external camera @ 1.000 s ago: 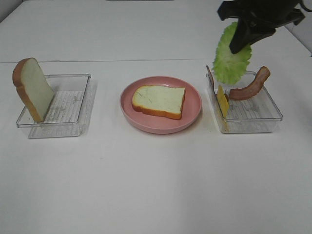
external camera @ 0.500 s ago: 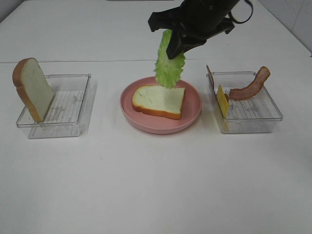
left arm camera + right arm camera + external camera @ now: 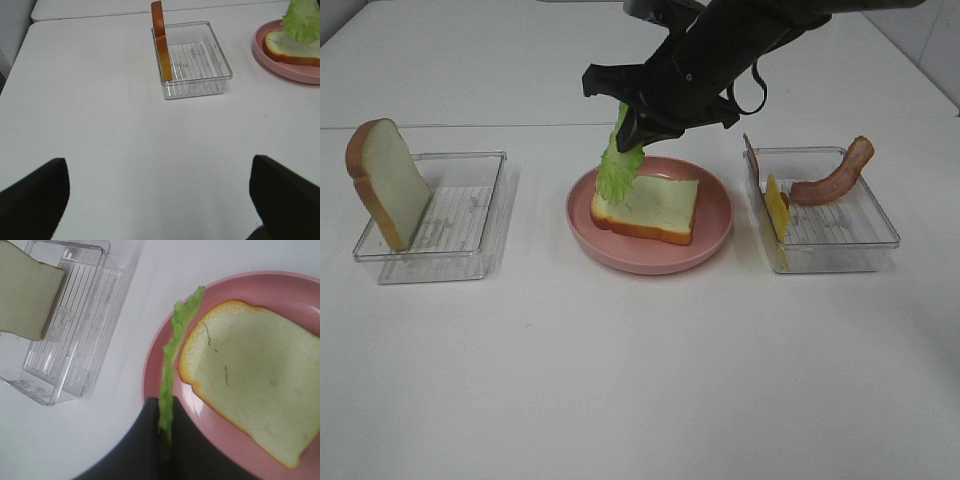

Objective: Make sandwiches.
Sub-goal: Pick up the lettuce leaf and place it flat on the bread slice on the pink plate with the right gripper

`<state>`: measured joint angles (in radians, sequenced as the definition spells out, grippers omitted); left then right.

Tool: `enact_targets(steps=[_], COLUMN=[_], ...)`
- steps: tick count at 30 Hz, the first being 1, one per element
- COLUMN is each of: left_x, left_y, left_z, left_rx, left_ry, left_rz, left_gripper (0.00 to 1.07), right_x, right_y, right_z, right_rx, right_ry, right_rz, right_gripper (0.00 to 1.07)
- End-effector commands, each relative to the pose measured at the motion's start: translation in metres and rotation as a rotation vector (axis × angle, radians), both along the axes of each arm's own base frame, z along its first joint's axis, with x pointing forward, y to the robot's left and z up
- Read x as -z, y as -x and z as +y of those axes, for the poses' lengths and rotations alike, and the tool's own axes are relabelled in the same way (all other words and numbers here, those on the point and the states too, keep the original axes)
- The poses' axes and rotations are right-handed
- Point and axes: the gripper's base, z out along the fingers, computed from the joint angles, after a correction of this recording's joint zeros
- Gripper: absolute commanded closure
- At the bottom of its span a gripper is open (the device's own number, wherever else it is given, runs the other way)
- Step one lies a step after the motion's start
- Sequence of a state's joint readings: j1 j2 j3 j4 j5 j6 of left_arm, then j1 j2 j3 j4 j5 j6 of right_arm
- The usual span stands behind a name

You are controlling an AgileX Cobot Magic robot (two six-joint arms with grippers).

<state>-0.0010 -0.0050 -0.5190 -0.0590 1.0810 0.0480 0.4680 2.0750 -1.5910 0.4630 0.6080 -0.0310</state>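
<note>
Exterior high: the step in hand looks like the lettuce layer. The right gripper (image 3: 638,128) is clamped on the top of a ruffled, floppy green lettuce leaf (image 3: 616,172). The leaf hangs down with its lower end at the left crust edge of the base bread slice (image 3: 655,205). That slice is square, white and tan-crusted, lying flat on the round pink plate (image 3: 650,262) mid-table. A second slice (image 3: 388,180) stands upright at the left wall of a clear ribbed tray (image 3: 470,235) toward the table's left edge. The twin tray (image 3: 840,255) toward the right edge holds a curved reddish bacon strip (image 3: 835,175) and a yellow cheese square (image 3: 777,210) standing on edge.

Left wrist: the left gripper (image 3: 157,170) has its jaws spread wide and holds nothing, over bare table short of the left tray.

Right wrist: the leaf shows edge-on and thin, pinched between closed jaws. It sits along the crust and over the plate rim, not centred. Next, probably: shift it over the middle of the bread, lower it so the leaf lies flat, then release. The limp leaf could fold or slide off.
</note>
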Motion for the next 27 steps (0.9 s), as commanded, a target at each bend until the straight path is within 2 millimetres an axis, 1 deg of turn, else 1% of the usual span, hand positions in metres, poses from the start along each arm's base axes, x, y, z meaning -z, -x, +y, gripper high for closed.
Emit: enact_targets(steps=[1,3,4,6,7,8,10,11,12,15,16,19,27], left_x=[0.0,0.0,0.0,0.0,0.0,0.0,0.0,0.0,0.0,0.0,0.0,0.0,0.0], left_y=[0.002,0.002,0.002,0.002,0.002,0.002,0.002,0.002,0.002,0.002,0.002,0.002,0.002], left_z=[-0.001,-0.001,-0.001,-0.001,-0.001,-0.001,-0.001,-0.001,-0.001,-0.001,-0.001,-0.001,-0.001], left_rx=[0.005,0.005,0.005,0.005,0.005,0.005,0.005,0.005,0.005,0.005,0.005,0.005,0.005], left_ry=[0.004,0.004,0.004,0.004,0.004,0.004,0.004,0.004,0.003,0.003,0.003,0.003,0.003], left_rz=[-0.018,-0.018,-0.018,-0.018,-0.018,-0.018,-0.018,-0.018,-0.018,-0.018,-0.018,-0.018,-0.018], left_gripper=[0.17,0.17,0.17,0.17,0.17,0.17,0.17,0.17,0.17,0.17,0.17,0.17,0.17], right_x=[0.006,0.01,0.017,0.02,0.027,0.027,0.037,0.037,0.044,0.051,0.052,0.053,0.053], right_y=[-0.005,-0.006,-0.008,-0.008,-0.011,-0.011,-0.013,-0.013,-0.015,-0.017,-0.019,-0.021,-0.023], right_z=[0.002,0.002,0.003,0.003,0.003,0.003,0.003,0.003,0.002,-0.001,-0.004,-0.007,-0.01], right_rx=[0.023,0.022,0.026,0.025,0.027,0.027,0.025,0.025,0.017,0.003,-0.013,-0.016,-0.039], right_ry=[-0.022,-0.019,-0.012,-0.008,0.0,0.0,0.02,0.02,0.045,0.095,0.134,0.177,0.226], right_rz=[0.001,0.004,0.008,0.006,0.005,0.005,0.006,0.006,-0.003,-0.024,-0.051,-0.083,-0.116], right_gripper=[1.07,1.07,1.07,1.07,1.07,1.07,1.07,1.07,1.07,1.07,1.07,1.07,1.06])
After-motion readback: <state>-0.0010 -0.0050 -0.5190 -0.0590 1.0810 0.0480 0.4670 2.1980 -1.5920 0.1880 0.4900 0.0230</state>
